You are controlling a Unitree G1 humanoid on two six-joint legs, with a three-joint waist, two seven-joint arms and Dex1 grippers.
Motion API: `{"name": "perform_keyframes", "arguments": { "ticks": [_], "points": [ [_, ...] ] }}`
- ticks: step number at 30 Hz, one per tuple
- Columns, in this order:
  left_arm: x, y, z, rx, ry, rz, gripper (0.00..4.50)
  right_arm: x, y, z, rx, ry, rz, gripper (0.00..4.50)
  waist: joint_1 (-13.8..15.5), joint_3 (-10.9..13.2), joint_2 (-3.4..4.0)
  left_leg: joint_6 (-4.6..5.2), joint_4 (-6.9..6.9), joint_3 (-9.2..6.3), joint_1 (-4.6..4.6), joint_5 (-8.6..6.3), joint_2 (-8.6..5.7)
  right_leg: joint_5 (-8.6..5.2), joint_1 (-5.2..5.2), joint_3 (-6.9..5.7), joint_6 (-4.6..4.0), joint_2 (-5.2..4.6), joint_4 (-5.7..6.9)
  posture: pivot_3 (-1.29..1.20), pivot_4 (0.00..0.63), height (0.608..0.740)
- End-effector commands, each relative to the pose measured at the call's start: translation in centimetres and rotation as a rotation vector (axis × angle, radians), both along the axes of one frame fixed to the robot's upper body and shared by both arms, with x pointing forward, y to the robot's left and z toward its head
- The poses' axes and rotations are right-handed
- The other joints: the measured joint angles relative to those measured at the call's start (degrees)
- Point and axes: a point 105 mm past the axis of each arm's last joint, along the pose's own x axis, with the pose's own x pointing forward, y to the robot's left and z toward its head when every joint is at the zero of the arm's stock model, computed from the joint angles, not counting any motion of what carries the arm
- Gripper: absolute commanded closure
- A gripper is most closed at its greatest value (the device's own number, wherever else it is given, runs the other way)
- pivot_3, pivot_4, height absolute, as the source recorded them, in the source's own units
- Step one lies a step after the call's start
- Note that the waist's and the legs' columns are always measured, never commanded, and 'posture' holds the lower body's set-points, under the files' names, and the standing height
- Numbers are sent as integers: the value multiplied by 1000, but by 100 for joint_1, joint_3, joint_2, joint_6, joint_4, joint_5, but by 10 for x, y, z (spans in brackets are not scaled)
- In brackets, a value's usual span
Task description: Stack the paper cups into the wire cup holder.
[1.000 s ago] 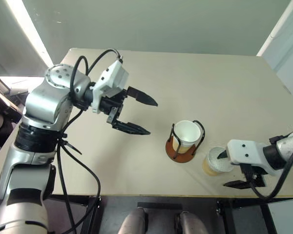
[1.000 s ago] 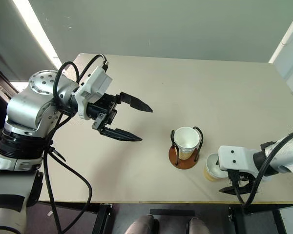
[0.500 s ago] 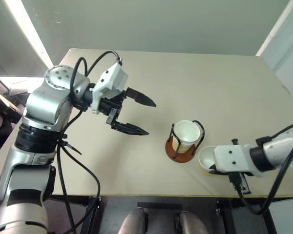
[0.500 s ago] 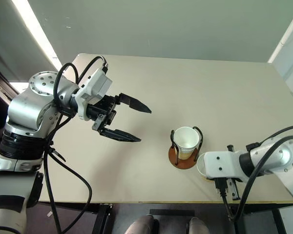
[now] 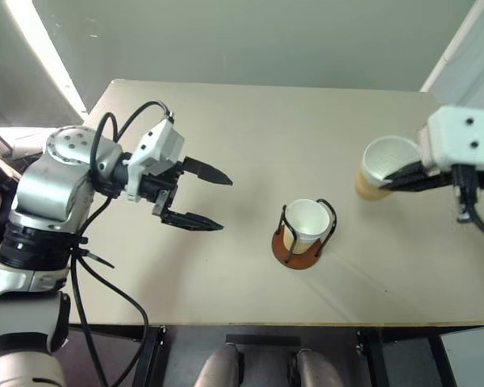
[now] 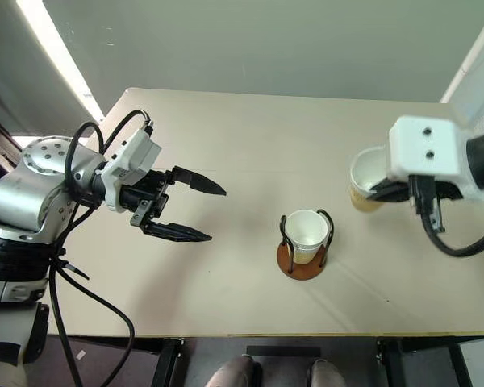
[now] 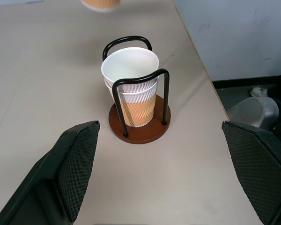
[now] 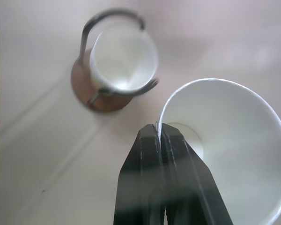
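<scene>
Pinching the rim of a tan-yellow tapered paper cup (image 5: 381,168), the right pincer (image 8: 160,133) has lifted it off the table (image 5: 250,121), where it stood beside the reddish-brown disc wire cup holder (image 5: 303,235) a second ago. It now hangs above and beyond that holder, which already carries nested cups (image 7: 130,86). The left pincer (image 5: 203,200) stays wide open, empty, well apart from the holder. Lowering into the holder comes next.

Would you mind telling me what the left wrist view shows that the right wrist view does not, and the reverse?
Left wrist view alone: the holder side-on, with two nested cups in it by the doubled rims, framed by the left gripper, open. Right wrist view alone: the right gripper pinching the wall of a third cup, one finger inside and one outside. Both share the tan table, the holder and its cups.
</scene>
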Motion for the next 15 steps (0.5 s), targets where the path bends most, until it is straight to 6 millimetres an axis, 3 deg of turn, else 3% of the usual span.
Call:
{"name": "perform_keyframes", "arguments": {
  "ticks": [1,6,15],
  "points": [
    [-9,-1,9,-14,-39,-39,0,-11,20,2,54,50,99,4481,-10,0,0,0,0,0,2,0,0,-1,1,-1,-2,1,1,0,150,740],
    [-15,2,4,4,-17,-62,0,-21,38,-13,79,124,167,4481,-7,1,2,0,-3,-2,-3,0,0,-3,-2,-2,-5,1,-4,0,150,740],
    [-17,0,6,4,-25,-62,0,-12,45,-31,61,118,188,4481,-12,1,2,-2,1,-2,1,2,0,-3,0,-2,-6,0,3,0,150,740]
  ]
}}
